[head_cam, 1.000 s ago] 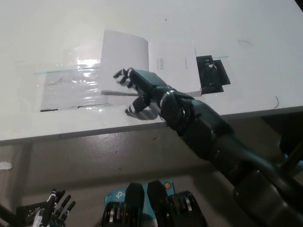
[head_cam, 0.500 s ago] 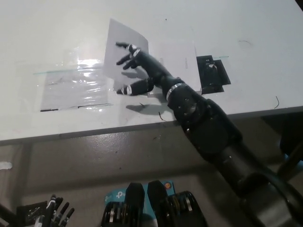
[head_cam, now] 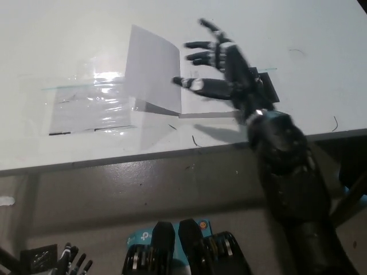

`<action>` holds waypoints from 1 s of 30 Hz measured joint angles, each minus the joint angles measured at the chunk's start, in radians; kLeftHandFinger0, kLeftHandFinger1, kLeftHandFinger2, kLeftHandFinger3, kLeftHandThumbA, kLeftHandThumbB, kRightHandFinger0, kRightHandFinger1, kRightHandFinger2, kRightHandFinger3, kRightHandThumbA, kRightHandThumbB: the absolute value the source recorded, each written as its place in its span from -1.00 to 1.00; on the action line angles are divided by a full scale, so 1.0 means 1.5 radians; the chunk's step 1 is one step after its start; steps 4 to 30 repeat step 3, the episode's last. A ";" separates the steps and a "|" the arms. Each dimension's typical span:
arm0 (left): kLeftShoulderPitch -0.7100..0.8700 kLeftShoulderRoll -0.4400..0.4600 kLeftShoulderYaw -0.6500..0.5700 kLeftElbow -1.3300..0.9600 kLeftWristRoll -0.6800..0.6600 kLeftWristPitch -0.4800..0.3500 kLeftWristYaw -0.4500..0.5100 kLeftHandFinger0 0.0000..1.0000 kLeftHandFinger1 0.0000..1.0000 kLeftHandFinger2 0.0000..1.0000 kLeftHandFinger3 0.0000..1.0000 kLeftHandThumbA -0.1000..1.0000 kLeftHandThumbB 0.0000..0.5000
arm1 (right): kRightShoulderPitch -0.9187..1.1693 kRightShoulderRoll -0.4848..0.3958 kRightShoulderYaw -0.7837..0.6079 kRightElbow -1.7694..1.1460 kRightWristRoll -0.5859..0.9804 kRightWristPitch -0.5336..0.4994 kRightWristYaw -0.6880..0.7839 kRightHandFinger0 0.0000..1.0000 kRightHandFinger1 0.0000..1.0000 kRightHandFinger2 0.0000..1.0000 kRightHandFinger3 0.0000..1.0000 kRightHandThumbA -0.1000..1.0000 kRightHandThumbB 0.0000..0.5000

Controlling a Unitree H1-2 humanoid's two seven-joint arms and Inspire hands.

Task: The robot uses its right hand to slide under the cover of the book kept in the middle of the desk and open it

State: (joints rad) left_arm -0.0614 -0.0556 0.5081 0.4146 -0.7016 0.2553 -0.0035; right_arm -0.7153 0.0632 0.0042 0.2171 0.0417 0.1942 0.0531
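A thin white book point(head_cam: 198, 106) lies near the desk's front edge in the head view. Its cover point(head_cam: 152, 74) stands raised, tilted up over the left side, with the inside page showing to its right. My black right hand point(head_cam: 221, 63) hovers above the book's right half, open with fingers spread toward the cover, holding nothing. It seems to be clear of the cover. My black left hand point(head_cam: 73, 267) rests low at the bottom left, only its fingertips showing.
A clear plastic sheet point(head_cam: 89, 106) is taped flat on the white desk point(head_cam: 287, 28) left of the book. A black object point(head_cam: 265, 91) lies right of the book, partly behind my arm. The desk's front edge point(head_cam: 114, 157) runs below the book.
My right hand has swung from over the cover at the book's left to above its right half. The cover stays raised. My left hand has sunk lower.
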 measured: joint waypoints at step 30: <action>0.003 -0.002 0.000 0.001 -0.001 0.000 0.000 0.95 0.83 0.80 1.00 1.00 -0.55 | 0.035 -0.004 -0.040 -0.051 0.040 0.021 -0.006 0.45 0.34 0.47 0.98 1.00 -0.28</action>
